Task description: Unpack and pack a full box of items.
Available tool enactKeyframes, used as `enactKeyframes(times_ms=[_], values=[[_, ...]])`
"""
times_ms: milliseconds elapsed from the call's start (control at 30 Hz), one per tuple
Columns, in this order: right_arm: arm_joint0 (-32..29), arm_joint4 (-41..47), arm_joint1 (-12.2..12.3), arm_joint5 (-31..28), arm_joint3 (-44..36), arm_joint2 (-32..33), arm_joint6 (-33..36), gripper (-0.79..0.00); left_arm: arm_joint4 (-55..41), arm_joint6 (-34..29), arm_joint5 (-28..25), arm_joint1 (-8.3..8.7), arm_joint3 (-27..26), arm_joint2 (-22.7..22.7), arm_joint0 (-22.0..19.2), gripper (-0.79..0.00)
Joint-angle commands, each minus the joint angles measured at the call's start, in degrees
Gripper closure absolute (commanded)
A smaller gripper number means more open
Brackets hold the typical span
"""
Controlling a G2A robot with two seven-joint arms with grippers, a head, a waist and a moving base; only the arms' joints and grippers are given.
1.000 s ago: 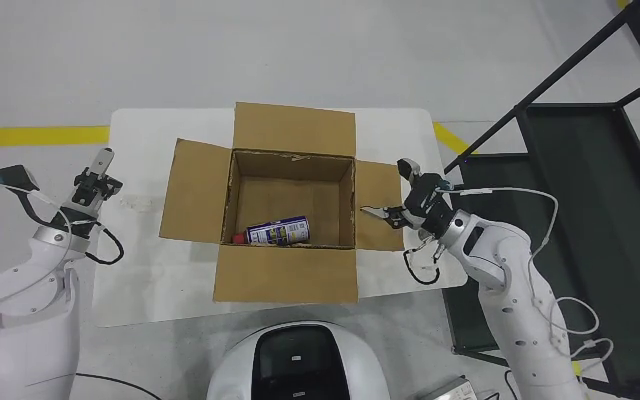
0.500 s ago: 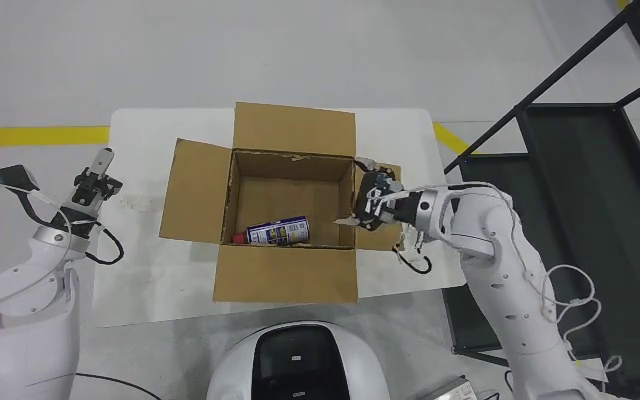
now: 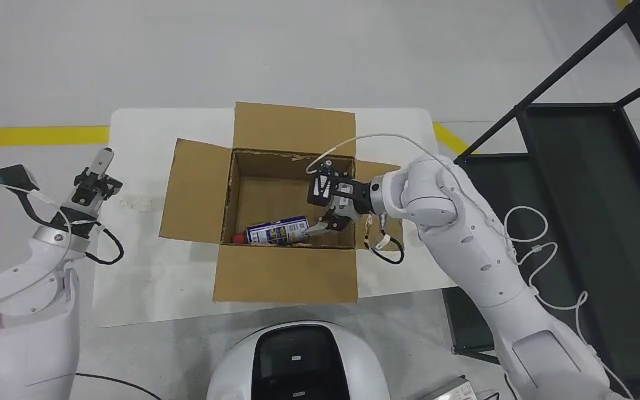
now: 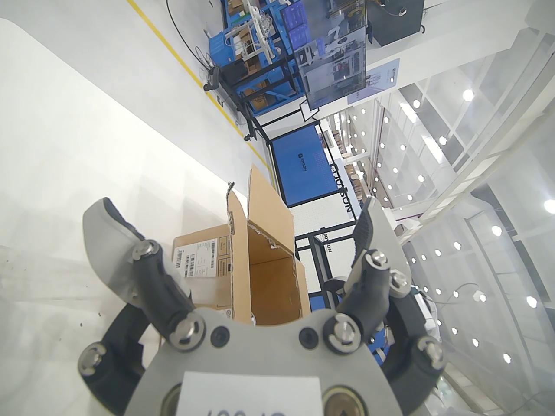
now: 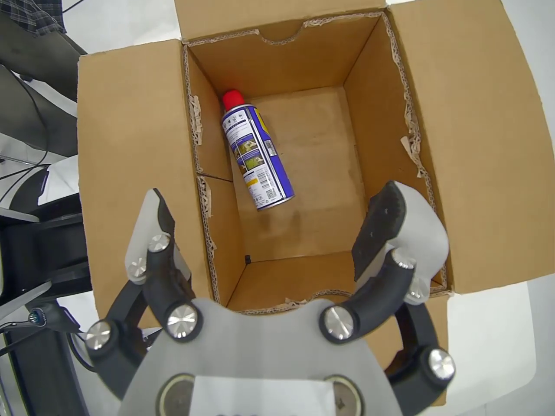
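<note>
- Top view: the cardboard box (image 3: 290, 275) stands open on the white table (image 3: 150, 140). A blue spray can (image 3: 280, 233) lies on its side on the box floor, against the wall nearest the robot. The right gripper (image 3: 322, 218) hangs over the box opening, near the can's base. The left gripper (image 3: 101, 166) is well apart, at the table's left edge.
- Left wrist view: the left gripper (image 4: 236, 214) has its fingers spread and holds nothing.
- Right wrist view: the right gripper (image 5: 271, 201) is spread wide above the can (image 5: 256, 153).
</note>
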Motion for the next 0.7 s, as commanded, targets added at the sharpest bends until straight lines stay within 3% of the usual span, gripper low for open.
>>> enactKeyframes(times_ms=[0, 333, 500, 667], values=[[0.0, 0.0, 0.0, 0.0, 0.0, 0.0, 0.0, -0.785, 0.0, 0.0, 0.0, 0.00, 0.0, 0.0, 0.0, -0.785], [1.1, -0.4, 0.0, 0.8, -1.3, -1.5, 0.5, -0.785, 0.0, 0.0, 0.0, 0.00, 0.0, 0.0, 0.0, -0.785], [11.5, -2.9, -1.4, -1.1, 5.0, -11.4, 0.6, -0.785, 0.0, 0.0, 0.0, 0.00, 0.0, 0.0, 0.0, -0.785], [21.7, -2.5, -4.4, -4.1, 17.0, -22.1, -2.3, -0.785, 0.0, 0.0, 0.0, 0.00, 0.0, 0.0, 0.0, -0.785]])
